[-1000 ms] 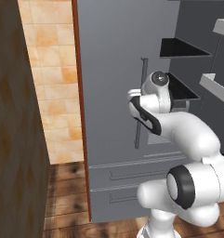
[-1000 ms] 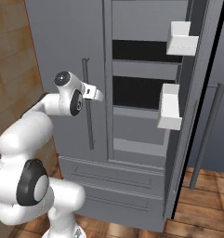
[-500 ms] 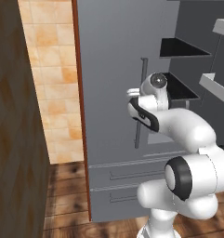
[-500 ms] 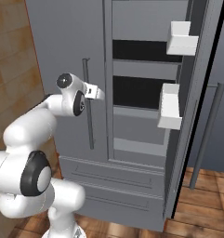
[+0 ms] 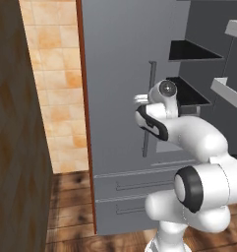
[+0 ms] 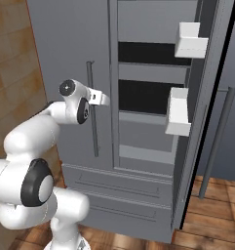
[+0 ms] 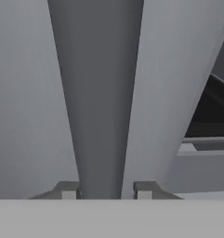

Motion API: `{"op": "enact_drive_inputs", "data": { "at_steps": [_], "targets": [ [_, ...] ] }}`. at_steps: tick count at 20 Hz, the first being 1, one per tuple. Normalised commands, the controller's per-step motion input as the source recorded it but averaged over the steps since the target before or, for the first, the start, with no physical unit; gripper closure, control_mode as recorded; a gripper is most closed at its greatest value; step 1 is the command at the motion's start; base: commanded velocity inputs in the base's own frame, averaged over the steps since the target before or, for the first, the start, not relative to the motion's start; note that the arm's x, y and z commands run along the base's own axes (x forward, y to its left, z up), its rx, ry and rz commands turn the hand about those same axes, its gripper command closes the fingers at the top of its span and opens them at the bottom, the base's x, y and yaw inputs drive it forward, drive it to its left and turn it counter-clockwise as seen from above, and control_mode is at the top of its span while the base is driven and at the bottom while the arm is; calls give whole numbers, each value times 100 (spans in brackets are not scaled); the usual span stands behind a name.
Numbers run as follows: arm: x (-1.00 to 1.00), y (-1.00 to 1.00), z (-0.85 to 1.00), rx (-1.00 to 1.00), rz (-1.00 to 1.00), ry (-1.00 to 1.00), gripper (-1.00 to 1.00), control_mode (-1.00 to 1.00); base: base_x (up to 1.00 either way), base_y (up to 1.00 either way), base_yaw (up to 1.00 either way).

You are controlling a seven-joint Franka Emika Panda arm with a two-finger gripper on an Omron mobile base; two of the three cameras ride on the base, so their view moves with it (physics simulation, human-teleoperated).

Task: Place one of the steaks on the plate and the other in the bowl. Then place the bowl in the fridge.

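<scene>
Gripper [image 7: 102, 189] fingers now sit closed against both sides of the handle [image 7: 97, 93] on the shut left door of the fridge [image 5: 120, 74]; half a second ago the hand had reached the same spot. From the hand camera, the handle bar runs straight up between the two fingertips. From the right base camera, the gripper [image 6: 100, 98] meets the handle [image 6: 92, 112], and the right door [image 6: 206, 112] stands open, exposing dark shelves [image 6: 146, 95] and white bins [image 6: 180, 111].
</scene>
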Motion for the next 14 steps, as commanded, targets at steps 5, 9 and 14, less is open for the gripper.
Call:
{"op": "enact_drive_inputs", "data": {
  "at_steps": [5, 9, 14],
  "targets": [
    [-28, 36, 8, -7, -18, 0, 100, -100, 0, 0, 0],
    [-73, 52, 8, -8, -27, -2, 100, -100, 0, 0, 0],
    [-71, 45, 15, -1, -22, 0, 100, -100, 0, 0, 0]
  ]
}}
